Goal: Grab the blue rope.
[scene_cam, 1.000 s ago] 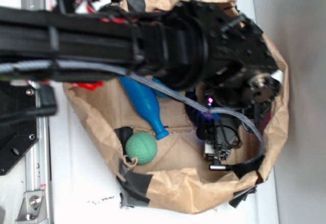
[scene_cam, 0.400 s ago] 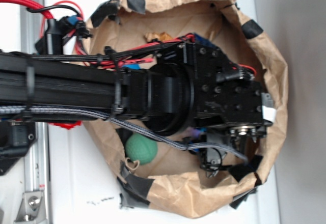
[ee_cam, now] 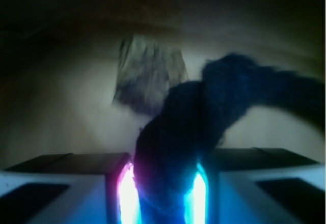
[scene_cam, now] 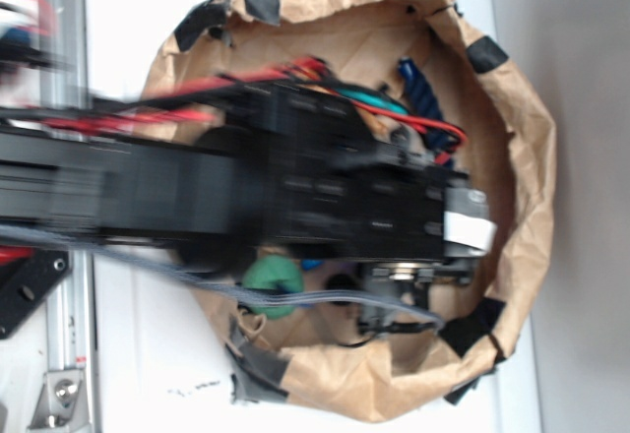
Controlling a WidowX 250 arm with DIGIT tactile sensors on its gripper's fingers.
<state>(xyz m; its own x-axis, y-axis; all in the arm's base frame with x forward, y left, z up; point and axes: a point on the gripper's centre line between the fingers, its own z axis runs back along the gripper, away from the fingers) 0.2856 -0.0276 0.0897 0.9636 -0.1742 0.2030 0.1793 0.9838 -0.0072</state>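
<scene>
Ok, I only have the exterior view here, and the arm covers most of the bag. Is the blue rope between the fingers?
Observer: Yes. In the wrist view the blue rope runs down into the gap between the two fingers.
Operator: Are they clamped on it?
Observer: The rope fills the gap from one lit inner edge to the other, but the picture is blurred, so I cannot tell if the grip is firm.
Operator: Anything else close to it?
Observer: Only a grey patch on the brown paper behind the rope.
</scene>
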